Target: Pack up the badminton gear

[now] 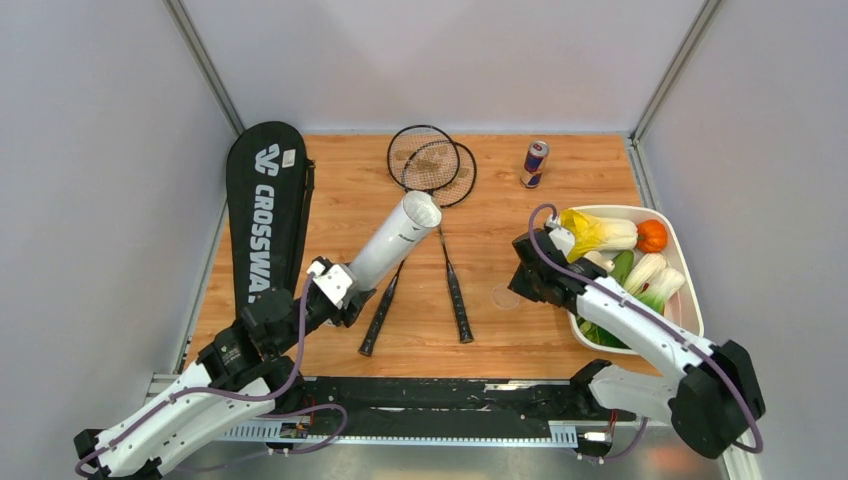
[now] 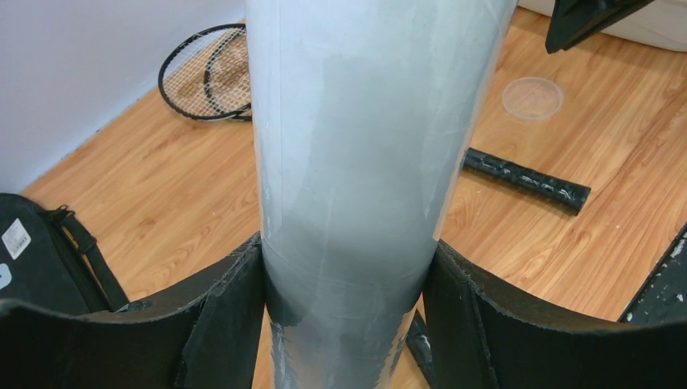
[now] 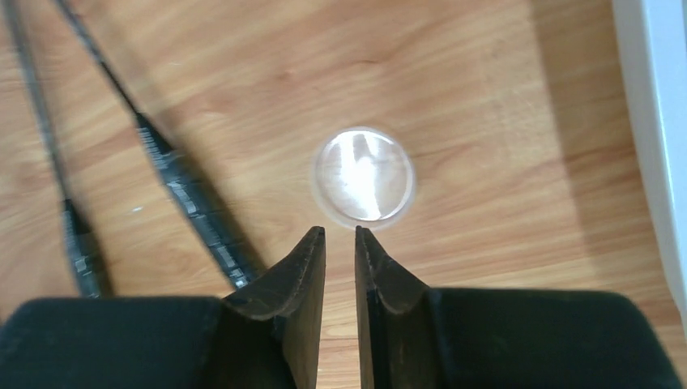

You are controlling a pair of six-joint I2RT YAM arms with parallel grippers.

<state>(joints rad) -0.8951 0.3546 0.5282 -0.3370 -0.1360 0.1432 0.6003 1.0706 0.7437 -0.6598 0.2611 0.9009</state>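
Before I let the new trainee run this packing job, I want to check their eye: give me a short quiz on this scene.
1. True or false: the left gripper holds the white tube at a tilt.
2. Multiple choice: what lies on the table just beyond the right gripper? A) a clear round lid B) a shuttlecock C) a racket head
3. Short answer: how many rackets lie on the table, and on which side of them, in the top view, is the racket bag?

Key: 1 true. 2 A. 3 two; the bag lies to their left.
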